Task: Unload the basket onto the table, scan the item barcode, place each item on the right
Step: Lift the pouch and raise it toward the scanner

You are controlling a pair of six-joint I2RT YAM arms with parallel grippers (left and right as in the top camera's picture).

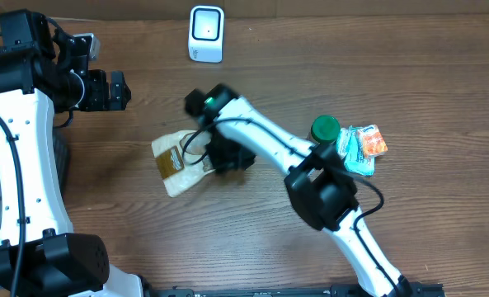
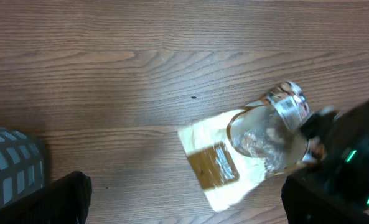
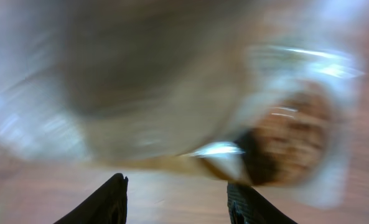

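The item is a clear and cream pouch (image 1: 171,162) with a brown label, lying flat on the wooden table left of centre. It also shows in the left wrist view as the pouch (image 2: 234,155), and as a blurred pouch (image 3: 203,93) in the right wrist view. My right gripper (image 1: 224,157) sits at the pouch's right end. Its jaws (image 3: 178,186) stand apart with bare table between them, and the pouch lies just beyond the fingertips. My left gripper (image 1: 116,89) hovers at the far left, wide open (image 2: 187,199) and empty. The white barcode scanner (image 1: 206,33) stands at the back edge.
A green-lidded jar (image 1: 325,128) and colourful snack packets (image 1: 364,148) lie at the right, beside the right arm. The right arm's black wrist (image 2: 346,155) fills the lower right of the left wrist view. A grey ribbed object (image 2: 10,168) sits at that view's left edge.
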